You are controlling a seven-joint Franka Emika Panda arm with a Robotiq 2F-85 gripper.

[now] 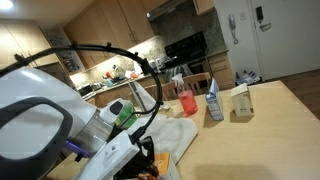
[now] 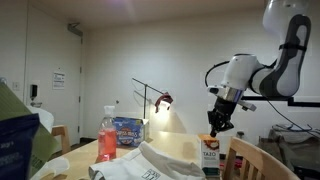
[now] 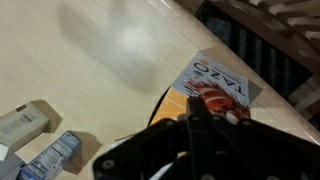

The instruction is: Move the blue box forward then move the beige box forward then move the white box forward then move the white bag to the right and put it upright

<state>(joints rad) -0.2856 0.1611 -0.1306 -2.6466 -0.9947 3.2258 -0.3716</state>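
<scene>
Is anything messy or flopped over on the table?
Yes. The white bag lies slumped and crumpled on the table instead of standing up, so it looks flopped over.

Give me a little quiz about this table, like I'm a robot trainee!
1. Fill in: in an exterior view, the blue box stands between the red bottle and the ____ box.
2. Which thing is nearest the tool? A) blue box B) white box C) red bottle
3. True or false: the tool is wide open.
Key: 1 beige box; 2 B; 3 false.
</scene>
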